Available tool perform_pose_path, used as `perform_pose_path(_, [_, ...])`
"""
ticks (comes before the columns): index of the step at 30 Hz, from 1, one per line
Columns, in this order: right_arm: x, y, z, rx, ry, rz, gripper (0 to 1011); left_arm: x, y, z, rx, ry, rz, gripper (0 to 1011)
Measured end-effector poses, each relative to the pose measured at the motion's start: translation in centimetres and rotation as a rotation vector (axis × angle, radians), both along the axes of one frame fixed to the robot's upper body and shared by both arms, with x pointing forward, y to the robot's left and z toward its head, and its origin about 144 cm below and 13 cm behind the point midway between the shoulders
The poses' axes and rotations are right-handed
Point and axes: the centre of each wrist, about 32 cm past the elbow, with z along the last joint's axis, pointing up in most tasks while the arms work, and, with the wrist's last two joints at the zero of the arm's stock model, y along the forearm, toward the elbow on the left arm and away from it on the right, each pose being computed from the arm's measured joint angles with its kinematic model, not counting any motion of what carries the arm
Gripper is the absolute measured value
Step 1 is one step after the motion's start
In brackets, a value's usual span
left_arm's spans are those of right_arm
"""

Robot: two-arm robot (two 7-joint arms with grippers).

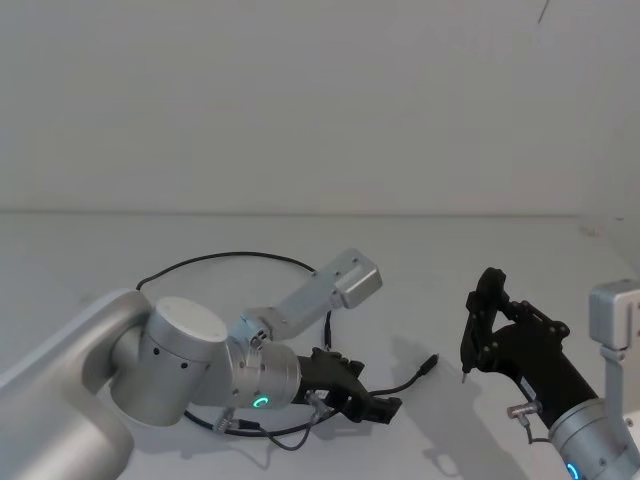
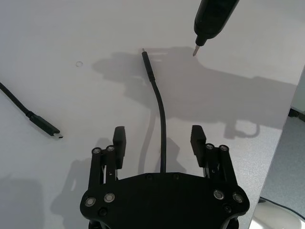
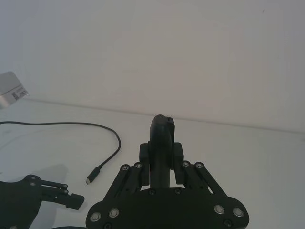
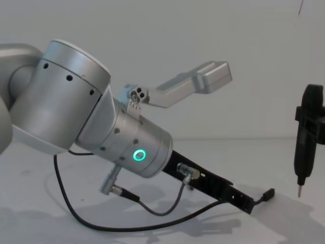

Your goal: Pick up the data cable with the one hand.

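Note:
The data cable [image 1: 235,256] is a thin black cord looping over the white table, with one plug [image 1: 429,363] pointing toward the right arm. My left gripper [image 1: 385,407], on the silver wrist with the green ring [image 4: 138,155], hovers low over that end. It is open [image 2: 158,138], and the cord [image 2: 160,105] runs between its fingers [image 2: 119,138] without touching either pad. The plug [image 2: 147,59] lies just past the fingertips. The cable's other plug [image 2: 47,129] rests off to the side. My right gripper [image 1: 490,325] is shut on a dark pen-like tool [image 4: 304,147], its tip above the table near the plug.
A short grey wire with silver plugs [image 4: 152,208] hangs from the left wrist. The table's near edge lies close to the left gripper. A plain white wall [image 1: 320,100] stands behind the table.

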Motion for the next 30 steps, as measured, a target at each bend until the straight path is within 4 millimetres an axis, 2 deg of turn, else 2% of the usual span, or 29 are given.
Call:
perform_pose_path(3, [0.0, 0.0, 0.0, 0.0, 0.0, 0.0, 279, 0.02, -0.07, -0.04, 0.001, 0.002, 0.001, 774])
perform_pose_path(6, [0.0, 0.0, 0.0, 0.0, 0.0, 0.0, 279, 0.04, -0.12, -0.07, 0.001, 0.002, 0.001, 640])
perform_pose_path(12, [0.0, 0.0, 0.0, 0.0, 0.0, 0.0, 279, 0.05, -0.19, -0.11, 0.002, 0.004, 0.002, 484])
perform_pose_path(13, [0.0, 0.0, 0.0, 0.0, 0.0, 0.0, 279, 0.06, -0.21, -0.12, 0.002, 0.004, 0.002, 424])
perform_pose_path(20, [0.0, 0.0, 0.0, 0.0, 0.0, 0.0, 279, 0.08, -0.26, -0.13, 0.003, 0.005, 0.003, 224])
perform_pose_path(21, [0.0, 0.0, 0.0, 0.0, 0.0, 0.0, 279, 0.08, -0.27, -0.13, 0.003, 0.005, 0.003, 160])
perform_pose_path(23, [0.0, 0.0, 0.0, 0.0, 0.0, 0.0, 279, 0.09, -0.27, -0.13, 0.003, 0.005, 0.003, 123])
perform_pose_path(24, [0.0, 0.0, 0.0, 0.0, 0.0, 0.0, 279, 0.09, -0.27, -0.13, 0.004, 0.005, 0.003, 71])
perform_pose_path(30, [0.0, 0.0, 0.0, 0.0, 0.0, 0.0, 279, 0.09, -0.28, -0.14, 0.004, 0.005, 0.003, 34])
